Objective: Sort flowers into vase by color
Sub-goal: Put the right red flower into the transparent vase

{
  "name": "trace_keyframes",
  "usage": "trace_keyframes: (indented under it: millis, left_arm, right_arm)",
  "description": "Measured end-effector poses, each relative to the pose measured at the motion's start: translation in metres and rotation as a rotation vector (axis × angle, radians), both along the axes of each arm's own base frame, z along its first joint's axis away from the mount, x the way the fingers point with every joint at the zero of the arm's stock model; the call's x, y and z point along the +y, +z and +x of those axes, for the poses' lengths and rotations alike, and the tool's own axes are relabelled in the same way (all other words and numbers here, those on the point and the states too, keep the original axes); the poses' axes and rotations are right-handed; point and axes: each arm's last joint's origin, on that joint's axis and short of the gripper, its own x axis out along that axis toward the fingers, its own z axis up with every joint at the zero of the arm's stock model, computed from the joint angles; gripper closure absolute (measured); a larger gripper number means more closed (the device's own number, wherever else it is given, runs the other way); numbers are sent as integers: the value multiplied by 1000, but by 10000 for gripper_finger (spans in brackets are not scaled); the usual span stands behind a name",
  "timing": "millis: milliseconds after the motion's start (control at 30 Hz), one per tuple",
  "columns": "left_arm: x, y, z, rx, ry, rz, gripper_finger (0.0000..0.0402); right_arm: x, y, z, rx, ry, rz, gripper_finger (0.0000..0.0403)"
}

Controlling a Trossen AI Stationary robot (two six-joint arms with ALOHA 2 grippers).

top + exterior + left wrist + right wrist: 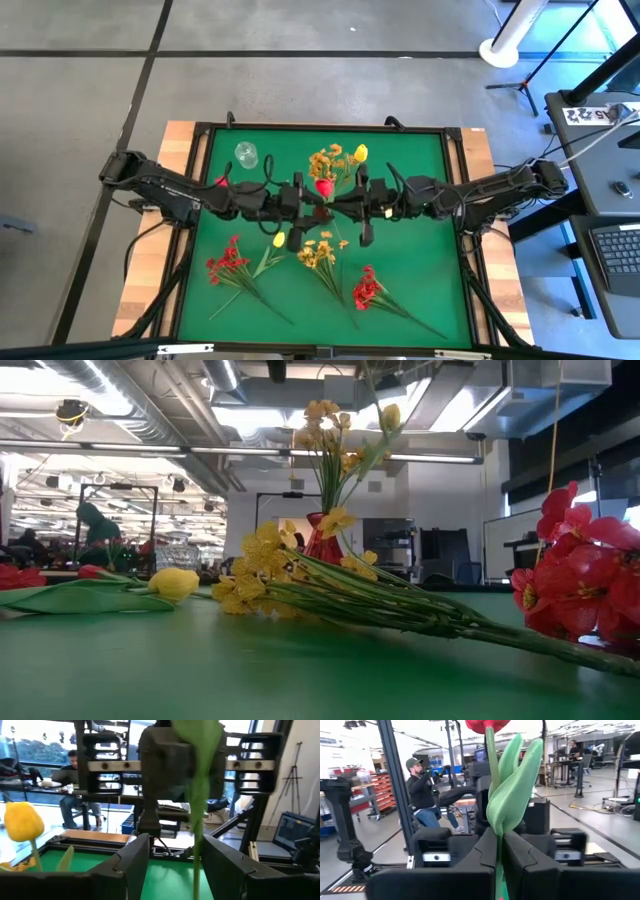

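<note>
1. The right gripper (pixel 340 207) sits at mid-table, pointing toward nine o'clock in the high view; its fingers (pixel 485 851) are pinched shut on the stem of a red tulip (pixel 324 187), seen in the right wrist view.
2. The tulip's stem passes straight between those closed fingers; its long axis runs upright, red bud at the top, two green leaves (pixel 512 785) spreading just above the grip.
3. The left gripper (pixel 312 203) faces it from the nine o'clock side, pointing toward three o'clock; its fingers (pixel 134 861) stand partly apart with the same green stem (pixel 197 825) running up between them; whether either finger touches the stem is hard to tell.
4. A vase (pixel 325 542), red at its lower part, stands beneath the grippers; it holds yellow sprays (pixel 326 160) and a yellow tulip (pixel 360 153), stems upright.
5. A clear glass (pixel 246 155) stands at about ten o'clock on the green mat (pixel 420 290).
6. Lying on the mat: a second yellow tulip (pixel 279 240), bud toward twelve, stem toward seven; a red spray (pixel 226 262) at eight o'clock; a yellow spray (pixel 318 253) near six, stems running toward five; another red spray (pixel 366 290) at five o'clock, stem trailing toward four.
</note>
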Motion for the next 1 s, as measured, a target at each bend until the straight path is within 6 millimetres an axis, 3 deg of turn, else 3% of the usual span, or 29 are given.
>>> trace_keyframes:
  millis: [133,300,367,500,667,833,1000]
  left_arm:
    - [0,0,0,5,41,-1,273]
    - [-4,-1,-1,9,64,-1,371]
    - [-6,-1,-2,16,86,1,391]
    - [-10,-1,-5,37,142,41,397]
    - [-12,10,-21,71,230,81,399]
    - [-11,30,-50,101,312,107,400]
    - [1,44,-87,192,529,168,401]
  right_arm:
    - [0,-1,0,6,-4,-1,391]
    - [-1,-2,0,19,-15,-4,390]
    - [-1,-2,0,25,-21,-18,385]
    - [0,-3,0,28,-16,-54,357]
    - [-2,3,-10,54,-3,-66,280]
    - [-4,9,-21,91,2,-61,199]
    - [-6,15,-34,123,4,-43,154]
